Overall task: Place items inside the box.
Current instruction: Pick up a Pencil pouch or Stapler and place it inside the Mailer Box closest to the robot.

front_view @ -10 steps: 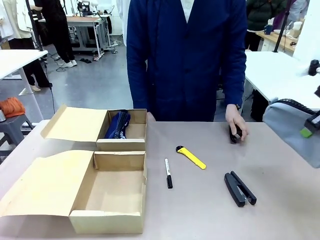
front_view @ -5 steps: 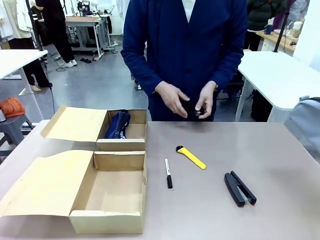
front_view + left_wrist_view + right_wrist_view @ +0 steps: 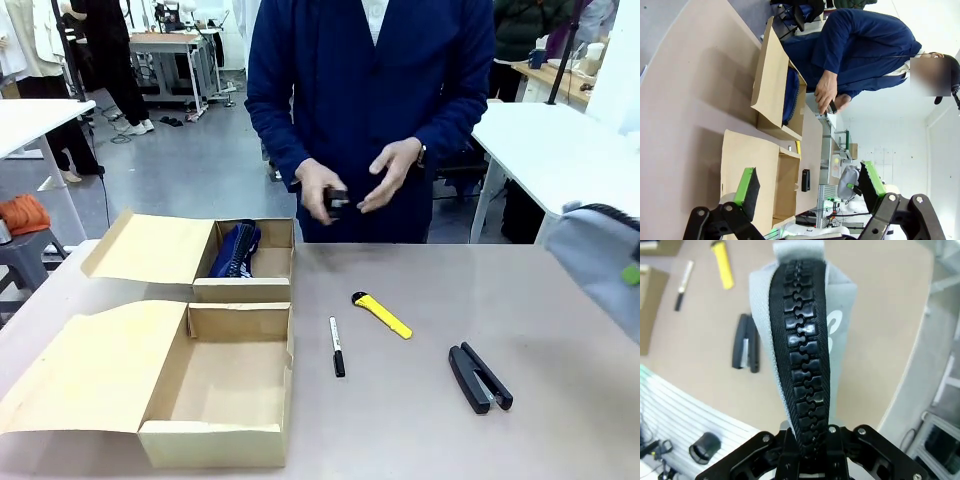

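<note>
My right gripper (image 3: 807,442) is shut on the grey zip pouch (image 3: 840,315), clamping its black zipper edge; the pouch hangs above the table's right edge (image 3: 598,262). A person's hands hold the small black stapler (image 3: 336,203) above the far table edge. On the table lie the yellow utility knife (image 3: 382,314), the black marker pen (image 3: 337,347) and the long black stapler (image 3: 480,377). The navy zip pouch (image 3: 237,250) sits in the far cardboard box (image 3: 270,288). The near box (image 3: 215,440) stands open with a bare floor. My left gripper (image 3: 807,182) is open and high above the table.
Both boxes' lids (image 3: 90,365) lie flat, folded out to the left. The person stands against the far table edge. A white table (image 3: 560,150) stands behind at the right. The marker pen lies between the near box and the long stapler.
The person lifted the small stapler off the table's far right and passed it in front of the body to the other hand. The grey pouch shifted slightly at the right edge.
</note>
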Robot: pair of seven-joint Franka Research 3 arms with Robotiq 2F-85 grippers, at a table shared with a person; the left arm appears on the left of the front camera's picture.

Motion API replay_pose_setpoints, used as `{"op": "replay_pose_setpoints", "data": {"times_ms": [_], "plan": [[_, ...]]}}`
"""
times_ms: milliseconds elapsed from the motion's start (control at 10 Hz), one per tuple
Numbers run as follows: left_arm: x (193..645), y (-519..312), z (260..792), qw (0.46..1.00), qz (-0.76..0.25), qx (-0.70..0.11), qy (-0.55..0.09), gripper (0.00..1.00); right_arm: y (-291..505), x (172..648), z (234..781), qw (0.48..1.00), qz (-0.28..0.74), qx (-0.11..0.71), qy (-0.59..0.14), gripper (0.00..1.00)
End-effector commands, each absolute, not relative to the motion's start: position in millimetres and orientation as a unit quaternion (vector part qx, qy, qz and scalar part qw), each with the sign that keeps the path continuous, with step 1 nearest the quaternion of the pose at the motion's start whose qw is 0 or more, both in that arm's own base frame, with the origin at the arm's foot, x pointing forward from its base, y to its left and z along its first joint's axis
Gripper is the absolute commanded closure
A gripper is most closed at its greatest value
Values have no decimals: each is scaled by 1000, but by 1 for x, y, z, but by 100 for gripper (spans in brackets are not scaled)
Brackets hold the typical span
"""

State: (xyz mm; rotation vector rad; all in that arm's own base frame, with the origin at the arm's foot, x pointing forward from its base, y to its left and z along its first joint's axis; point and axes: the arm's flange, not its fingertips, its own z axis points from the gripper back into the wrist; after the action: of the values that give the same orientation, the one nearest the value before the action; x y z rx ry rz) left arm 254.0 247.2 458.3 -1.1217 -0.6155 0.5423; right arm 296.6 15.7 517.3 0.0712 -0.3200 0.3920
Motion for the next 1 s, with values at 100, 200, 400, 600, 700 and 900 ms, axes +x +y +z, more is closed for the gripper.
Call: {"op": "replay_pose_setpoints", "data": {"times_ms": [100,200,400,600,700,900], "plan": [[255,246,458,764,242,-521,-293,0,100,301,527,967,215,50,-130,94],[255,246,458,764,242,-521,-293,0,138,300,528,965,223,62,-126,94],[255,246,458,764,242,-521,-293,0,227,298,529,962,217,119,-116,94],[255,246,458,764,242,-521,-293,0,308,278,511,973,165,133,-88,94],[255,246,458,764,242,-521,-293,0,322,256,497,961,220,156,-51,94],[255,246,458,764,242,-521,-293,0,282,270,518,967,203,124,-89,94]]}}
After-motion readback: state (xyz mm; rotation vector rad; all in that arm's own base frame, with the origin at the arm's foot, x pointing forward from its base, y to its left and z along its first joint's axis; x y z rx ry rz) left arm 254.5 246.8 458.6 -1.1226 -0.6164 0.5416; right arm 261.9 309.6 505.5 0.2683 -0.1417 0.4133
